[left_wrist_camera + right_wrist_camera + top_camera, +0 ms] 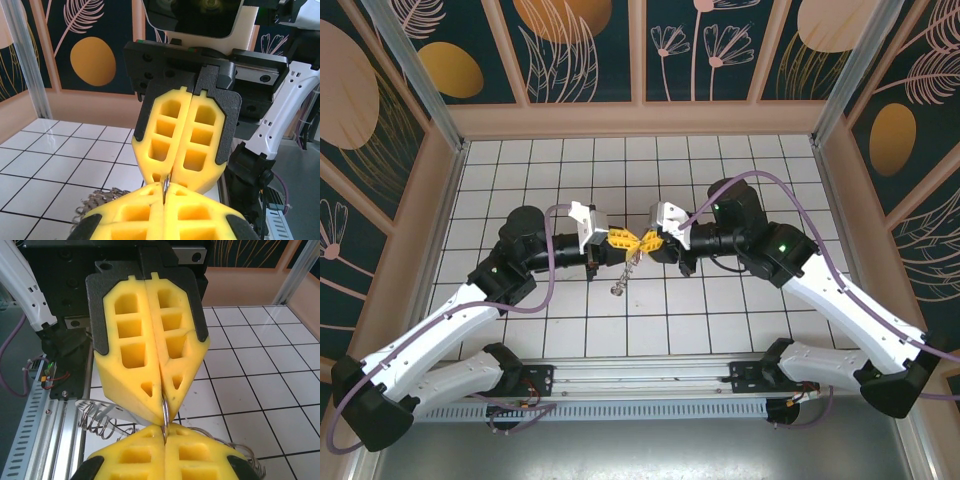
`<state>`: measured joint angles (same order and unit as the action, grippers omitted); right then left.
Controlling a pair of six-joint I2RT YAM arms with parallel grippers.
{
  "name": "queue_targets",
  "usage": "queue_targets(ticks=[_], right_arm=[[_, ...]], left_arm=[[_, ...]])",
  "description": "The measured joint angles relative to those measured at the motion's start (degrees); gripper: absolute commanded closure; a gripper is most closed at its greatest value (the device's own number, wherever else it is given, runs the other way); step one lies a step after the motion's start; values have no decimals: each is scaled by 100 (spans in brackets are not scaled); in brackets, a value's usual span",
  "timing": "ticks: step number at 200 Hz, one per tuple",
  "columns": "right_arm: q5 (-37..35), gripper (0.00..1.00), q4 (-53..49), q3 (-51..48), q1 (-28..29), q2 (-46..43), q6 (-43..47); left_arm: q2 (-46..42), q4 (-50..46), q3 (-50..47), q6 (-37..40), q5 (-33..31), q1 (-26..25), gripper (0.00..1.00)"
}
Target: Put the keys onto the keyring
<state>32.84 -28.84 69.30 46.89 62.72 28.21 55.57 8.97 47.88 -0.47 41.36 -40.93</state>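
Held item: thin silvery keyring [164,412], edge-on, pinched between the closed fingers of left gripper [626,241] and right gripper [654,241], tips meeting above white tiled table [720,320].

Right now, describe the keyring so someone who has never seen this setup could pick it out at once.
Above the white tiled table, look to the middle, where the left gripper and right gripper meet tip to tip. The keyring is pinched at that meeting point and trails out beside it. Its thin silvery coiled wire sets it apart from the chunky yellow fingers.
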Motion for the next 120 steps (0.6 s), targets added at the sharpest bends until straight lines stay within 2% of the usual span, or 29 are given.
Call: queue_targets(ticks=[22,44,78,120], right_arm=[[-87,100,-48,2,20,17,4],[-280,100,-223,133,44,179,87],[-667,100,-608,463,98,579,334],[-940,100,-1071,717,186,841,518]], left_arm=[[-2,-332,109,177,-90,-2,100],[114,-1099,461,592,-380,-28,92],[348,-1976,852,1091,-835,-28,94],[472,-2221,866,1290,-909,-28,94]])
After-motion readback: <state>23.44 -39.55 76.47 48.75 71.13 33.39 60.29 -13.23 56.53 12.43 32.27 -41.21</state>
